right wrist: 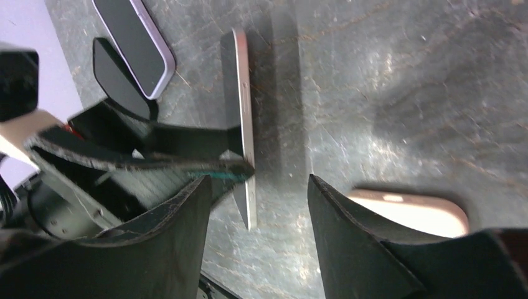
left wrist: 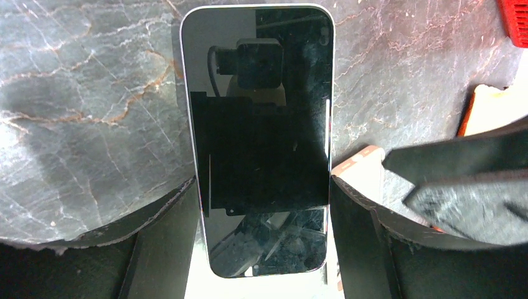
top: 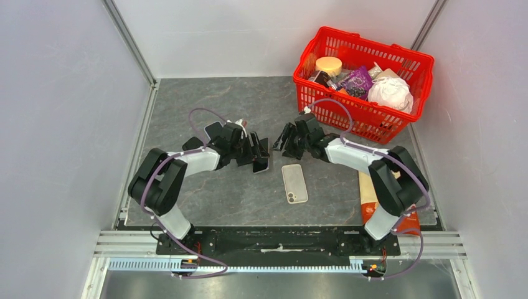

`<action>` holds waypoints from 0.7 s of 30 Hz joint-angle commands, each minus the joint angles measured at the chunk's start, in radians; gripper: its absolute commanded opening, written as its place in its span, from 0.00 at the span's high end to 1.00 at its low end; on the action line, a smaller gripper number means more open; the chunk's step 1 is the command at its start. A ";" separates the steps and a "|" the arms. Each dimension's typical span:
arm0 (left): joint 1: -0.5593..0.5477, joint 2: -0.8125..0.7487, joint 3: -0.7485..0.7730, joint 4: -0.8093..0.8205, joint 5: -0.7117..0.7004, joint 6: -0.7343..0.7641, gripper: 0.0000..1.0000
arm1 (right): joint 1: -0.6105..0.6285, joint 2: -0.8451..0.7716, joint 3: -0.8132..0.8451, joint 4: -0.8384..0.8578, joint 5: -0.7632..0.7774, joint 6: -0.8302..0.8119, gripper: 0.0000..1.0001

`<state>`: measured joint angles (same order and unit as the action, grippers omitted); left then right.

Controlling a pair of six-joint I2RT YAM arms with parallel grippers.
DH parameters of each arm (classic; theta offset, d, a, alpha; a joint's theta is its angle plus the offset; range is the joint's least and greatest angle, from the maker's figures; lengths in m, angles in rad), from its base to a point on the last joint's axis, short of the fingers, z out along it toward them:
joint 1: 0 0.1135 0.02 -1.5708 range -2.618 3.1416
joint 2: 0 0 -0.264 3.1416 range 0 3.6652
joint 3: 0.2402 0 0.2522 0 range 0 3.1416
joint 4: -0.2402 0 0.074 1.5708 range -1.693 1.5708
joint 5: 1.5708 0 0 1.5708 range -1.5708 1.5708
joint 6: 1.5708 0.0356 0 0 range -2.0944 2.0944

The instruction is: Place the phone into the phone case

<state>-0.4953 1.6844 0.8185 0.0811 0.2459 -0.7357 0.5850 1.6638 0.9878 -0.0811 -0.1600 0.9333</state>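
Left gripper [top: 260, 157] is squeezing the phone [left wrist: 264, 137] by its long sides near the middle of the bench. Right gripper [top: 285, 142] is hanging beside it, fingers apart. Phone case [top: 294, 184] is lying flat, a little toward the near edge. Next, I think, the phone needs lining up over it.

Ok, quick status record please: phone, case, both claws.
phone: held in the left claw, screen toward that wrist camera
case: empty, flat on the table, apart from the phone
left claw: shut on the phone's long edges
right claw: open, close to the phone, holding nothing
task: phone not yet in case
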 commanded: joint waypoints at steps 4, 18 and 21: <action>-0.014 -0.022 -0.085 -0.090 0.003 -0.042 0.60 | -0.003 0.118 0.105 0.107 -0.027 0.038 0.40; -0.015 -0.048 -0.117 -0.085 0.025 -0.028 0.61 | 0.056 0.255 0.171 0.131 -0.025 0.038 0.52; -0.014 -0.060 -0.119 -0.057 0.035 -0.027 0.61 | 0.072 0.267 0.156 0.159 -0.026 0.052 0.54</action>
<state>-0.5026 1.6238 0.7403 0.1081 0.2634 -0.7582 0.6342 1.9137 1.1217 0.0143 -0.1860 0.9661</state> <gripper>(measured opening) 0.763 0.477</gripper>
